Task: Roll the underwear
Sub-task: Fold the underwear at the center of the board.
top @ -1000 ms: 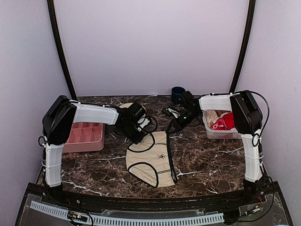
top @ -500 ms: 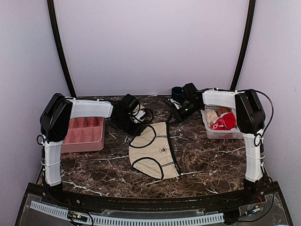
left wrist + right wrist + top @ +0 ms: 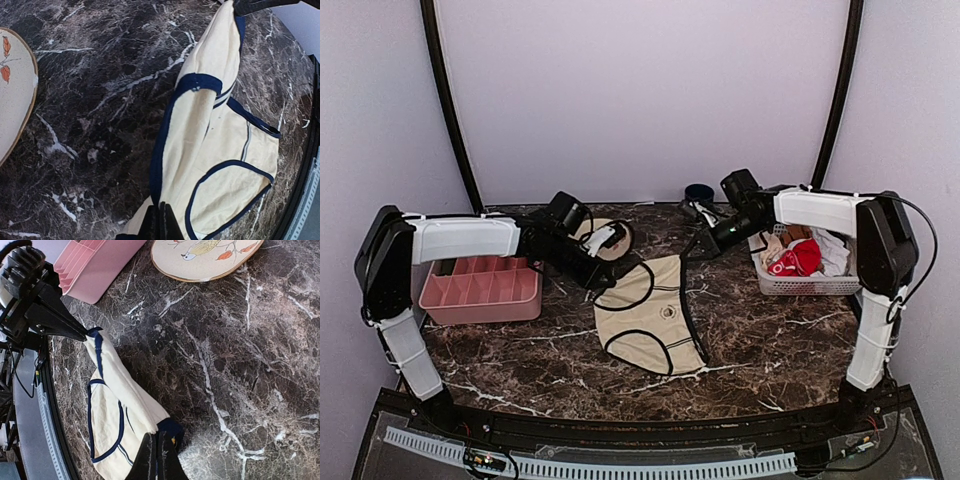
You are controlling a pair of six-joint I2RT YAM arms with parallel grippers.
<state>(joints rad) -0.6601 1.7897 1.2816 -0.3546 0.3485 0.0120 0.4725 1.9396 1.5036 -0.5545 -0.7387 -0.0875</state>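
Note:
The underwear is cream fabric with dark trim, stretched between both grippers, its lower part on the marble table. My left gripper is shut on its edge by the upper leg opening; in the left wrist view the fingers pinch the fabric. My right gripper is shut on the right waistband corner; in the right wrist view the fingers pinch the dark trim, and the cloth runs to the left gripper.
A pink divided tray sits at the left. A round patterned plate lies behind the left gripper. A white basket with a red garment stands at the right. A dark cup is at the back.
Both grippers have lifted the underwear's far edge and pulled it toward the back of the table. The underwear has slid backward and its top edge is stretched taut between them.

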